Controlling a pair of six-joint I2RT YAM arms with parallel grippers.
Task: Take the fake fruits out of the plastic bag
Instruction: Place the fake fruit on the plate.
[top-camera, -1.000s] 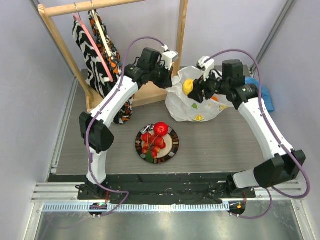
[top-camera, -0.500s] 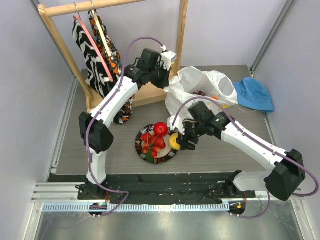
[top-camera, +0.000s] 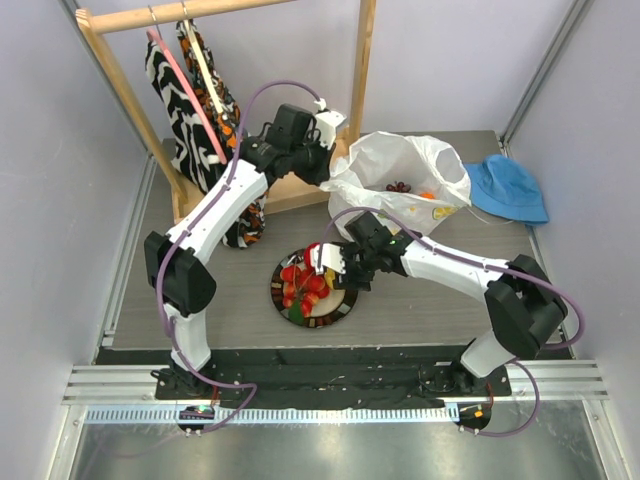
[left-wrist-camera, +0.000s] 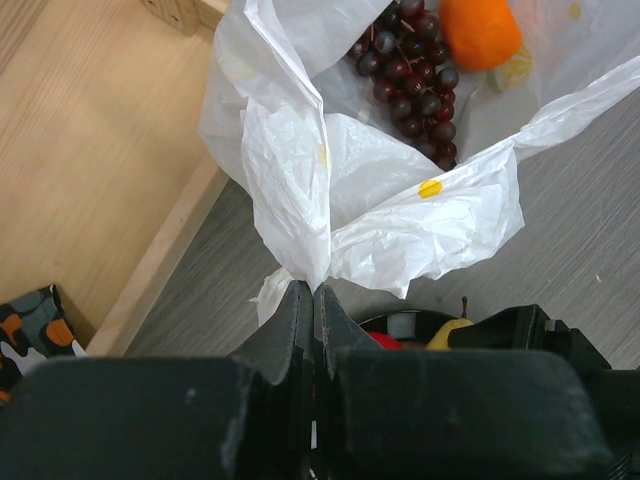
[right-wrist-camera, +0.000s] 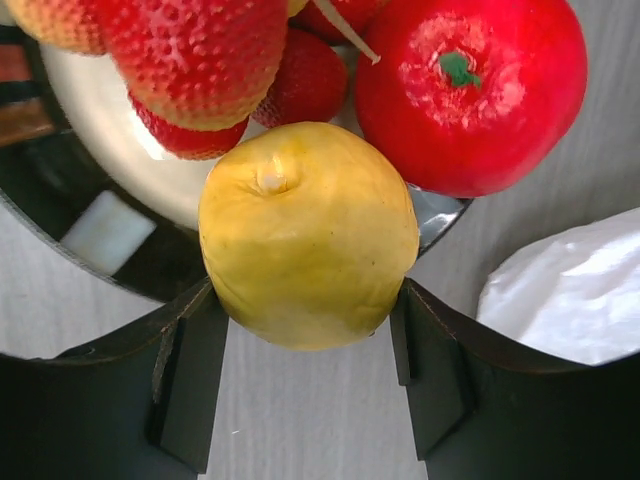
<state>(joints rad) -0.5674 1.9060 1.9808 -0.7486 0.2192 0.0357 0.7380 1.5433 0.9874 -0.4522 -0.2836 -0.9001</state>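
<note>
Over the plate (right-wrist-camera: 45, 235), right gripper (right-wrist-camera: 305, 300) pinches the pear (right-wrist-camera: 308, 230) beside apple (right-wrist-camera: 470, 90) and strawberries (right-wrist-camera: 190, 50) already delivered. Left gripper (left-wrist-camera: 313, 295) clamps the plastic bag (left-wrist-camera: 400, 210) rim. Grapes (left-wrist-camera: 405, 70) and orange (left-wrist-camera: 480, 30) lie inside, not yet out.

The yellow pear (right-wrist-camera: 308, 235) is clamped between the fingers of the right tool (right-wrist-camera: 305, 305), with the glossy red apple (right-wrist-camera: 470, 95) just past it on the right and the red berries (right-wrist-camera: 190, 55) just past it on the left. The crinkled white plastic bag (left-wrist-camera: 400, 200) is pinched by its edge in the left tool (left-wrist-camera: 313, 300). The bag's mouth gapes ahead of that tool, showing the dark purple grape bunch (left-wrist-camera: 405, 75) and the orange (left-wrist-camera: 480, 30) side by side deep inside.
</note>
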